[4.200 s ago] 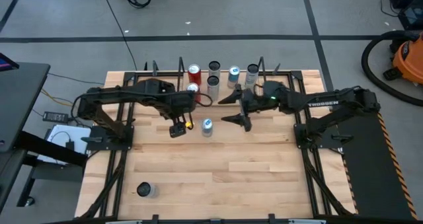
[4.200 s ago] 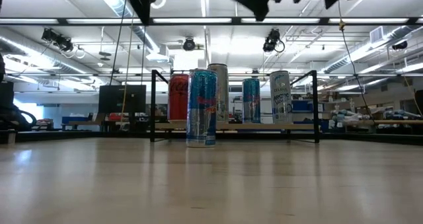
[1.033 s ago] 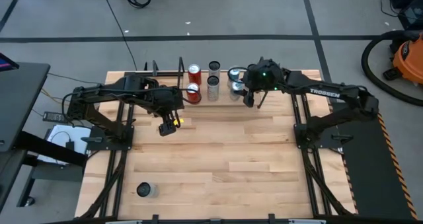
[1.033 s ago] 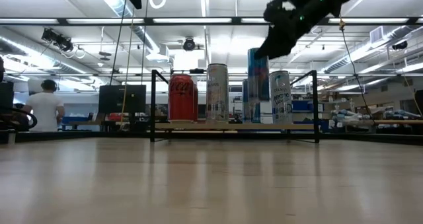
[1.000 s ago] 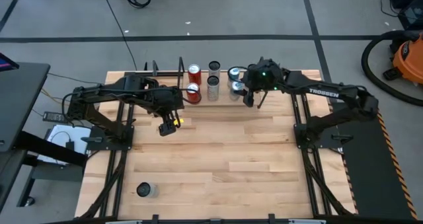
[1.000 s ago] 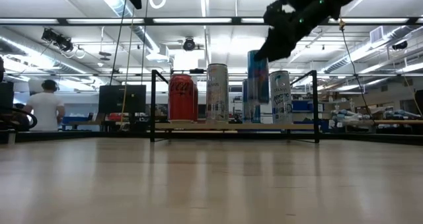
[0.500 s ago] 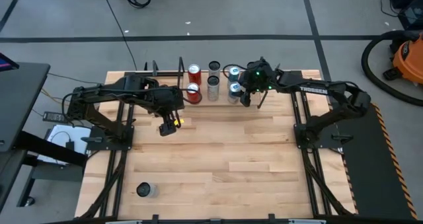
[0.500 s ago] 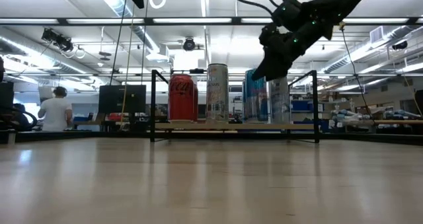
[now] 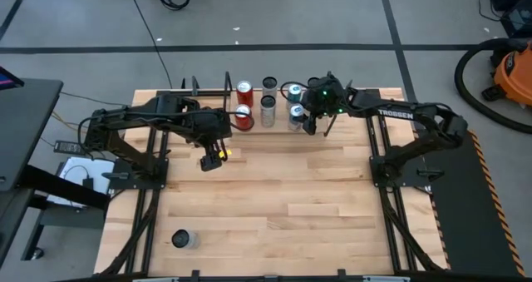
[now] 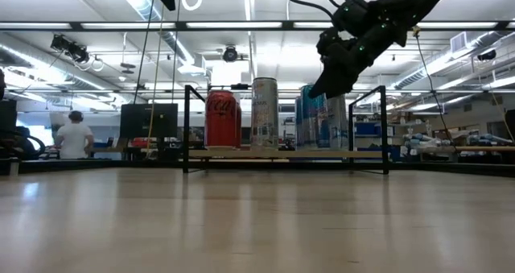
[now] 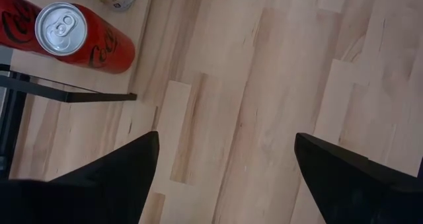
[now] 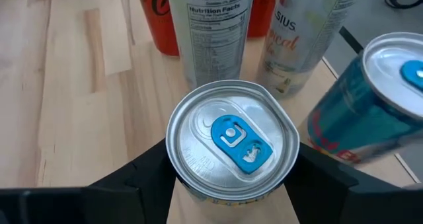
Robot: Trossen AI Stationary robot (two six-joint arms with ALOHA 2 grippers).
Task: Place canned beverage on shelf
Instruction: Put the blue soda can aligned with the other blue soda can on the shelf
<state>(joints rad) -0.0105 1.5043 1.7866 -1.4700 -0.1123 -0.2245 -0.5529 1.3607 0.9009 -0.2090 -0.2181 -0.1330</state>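
- Gripping a blue-tabbed can, our right gripper is hanging over the right part of the shelf at the tabletop's far edge; in the right wrist view its two fingers are pressing against the can's sides just under the rim.
- We are seeing that can standing upright on the shelf's wood board, near the board's front edge, just beside a teal can and to the right of two Celsius cans.
- We are also seeing a red cola can and a tall pale can standing on the shelf's left and middle parts.
- Our left gripper is hovering over bare tabletop just in front of the shelf's left end, its fingers spread wide and holding nothing.
- One more can is sitting alone near the tabletop's near left corner.
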